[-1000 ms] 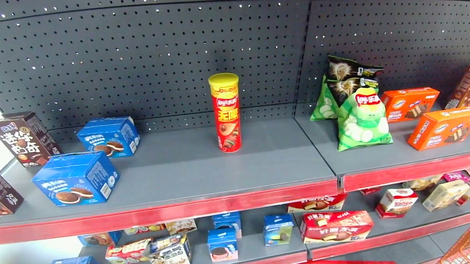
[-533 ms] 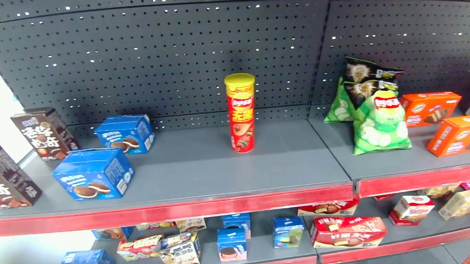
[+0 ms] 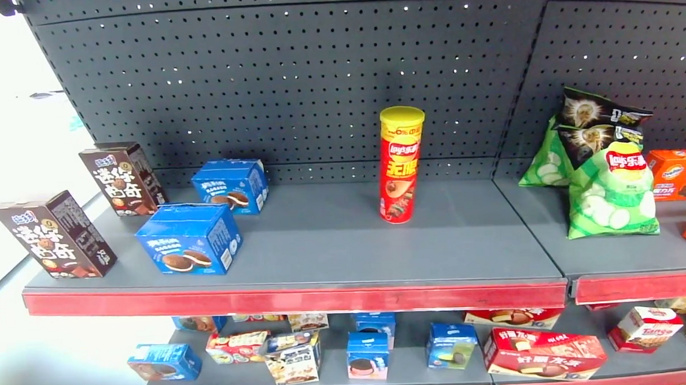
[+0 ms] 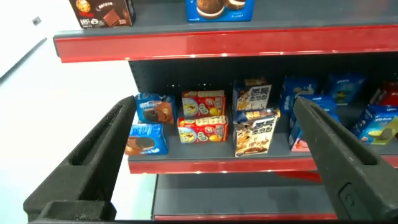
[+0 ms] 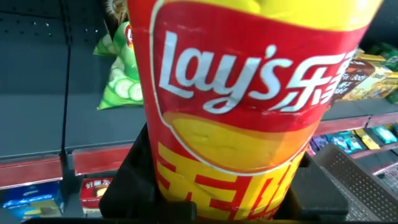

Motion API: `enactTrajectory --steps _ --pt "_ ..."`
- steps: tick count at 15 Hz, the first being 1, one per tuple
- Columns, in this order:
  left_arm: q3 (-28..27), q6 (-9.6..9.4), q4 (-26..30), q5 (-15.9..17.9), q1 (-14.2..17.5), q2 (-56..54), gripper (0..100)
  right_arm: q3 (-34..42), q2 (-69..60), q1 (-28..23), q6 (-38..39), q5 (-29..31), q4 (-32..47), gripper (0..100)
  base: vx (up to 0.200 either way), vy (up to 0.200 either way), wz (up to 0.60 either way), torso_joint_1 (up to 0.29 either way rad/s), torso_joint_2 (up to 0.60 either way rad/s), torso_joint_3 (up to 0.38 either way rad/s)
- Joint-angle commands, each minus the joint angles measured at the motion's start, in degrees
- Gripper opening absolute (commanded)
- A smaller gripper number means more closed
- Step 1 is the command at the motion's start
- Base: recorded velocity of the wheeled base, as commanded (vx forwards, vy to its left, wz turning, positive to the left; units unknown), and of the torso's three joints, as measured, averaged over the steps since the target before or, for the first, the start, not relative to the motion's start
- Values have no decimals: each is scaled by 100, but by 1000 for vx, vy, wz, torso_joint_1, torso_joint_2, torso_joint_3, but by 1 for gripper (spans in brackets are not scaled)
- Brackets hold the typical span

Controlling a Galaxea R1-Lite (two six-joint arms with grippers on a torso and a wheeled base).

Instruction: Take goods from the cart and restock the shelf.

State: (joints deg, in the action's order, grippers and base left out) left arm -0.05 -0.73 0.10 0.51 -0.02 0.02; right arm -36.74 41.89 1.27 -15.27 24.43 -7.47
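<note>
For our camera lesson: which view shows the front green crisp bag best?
Head view: green crisp bag stands whole on the upper shelf. Right wrist view catches part of it behind the red can. Left wrist view faces the lower shelf.

The standing chip can (image 3: 401, 164) stood upright on the upper shelf (image 3: 334, 251), close before the pegboard back (image 3: 292, 85). Left of that can lay a front cookie box (image 3: 190, 238) near the shelf's edge and a rear cookie box (image 3: 231, 186) behind it. Farther left of the can stood a front tall box (image 3: 55, 235) and a rear tall box (image 3: 123, 179). Right of the can, well apart, leaned a cluster of chip bags (image 3: 609, 198), with flat boxes (image 3: 681, 173) beyond them. Below the can, the lower shelf (image 3: 409, 375) carried a row of small boxes (image 3: 366, 362). A held chip can (image 5: 249, 93) sat between the fingers of the right gripper (image 5: 224, 193).
</note>
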Motion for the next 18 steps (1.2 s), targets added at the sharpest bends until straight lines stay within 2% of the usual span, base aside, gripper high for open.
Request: enactTrajectory --steps 1,6,15,18 --pt "-4 -6 -1 2 2 -2 100 0 12 5 -2 0 -9 0 0 -200 0 -2 2 12" --pt "5 3 -1 -7 2 -2 100 9 12 14 -2 0 0 0 0 -200 0 1 2 2" --pt "-4 12 -1 -7 2 -2 100 62 -23 14 -2 0 0 0 0 0 0 0 0 0" --pt "-4 29 -1 -16 2 -2 100 132 -137 14 -2 0 0 0 200 0 0 -9 -2 2"
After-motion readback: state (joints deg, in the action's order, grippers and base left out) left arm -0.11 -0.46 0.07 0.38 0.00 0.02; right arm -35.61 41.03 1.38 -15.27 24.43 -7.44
